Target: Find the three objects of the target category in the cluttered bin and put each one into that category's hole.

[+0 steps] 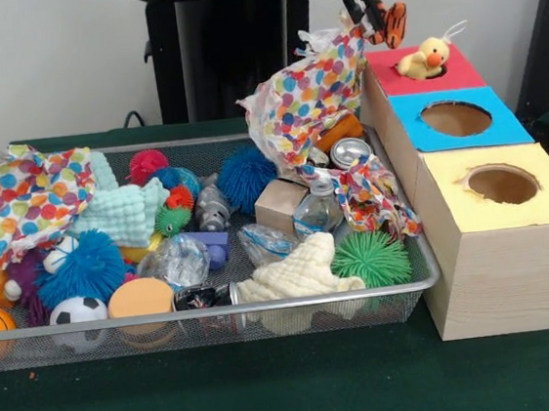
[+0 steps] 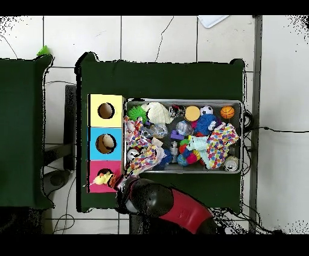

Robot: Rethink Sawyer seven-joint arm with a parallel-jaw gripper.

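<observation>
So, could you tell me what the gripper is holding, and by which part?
The gripper is shut on an orange, black-striped plush toy, apparently by its upper end; the rest dangles below, beside the polka-dot cloth. Exactly which part is pinched cannot be told.

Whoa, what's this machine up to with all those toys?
A red and black robot arm is sorting soft toys out of a wire bin full of balls, cloths and odds and ends. Its gripper hangs above the bin's far corner beside a wooden box, clamped on a small orange striped plush. A yellow duckling sits at the red hole; the blue and yellow holes are open.
</observation>
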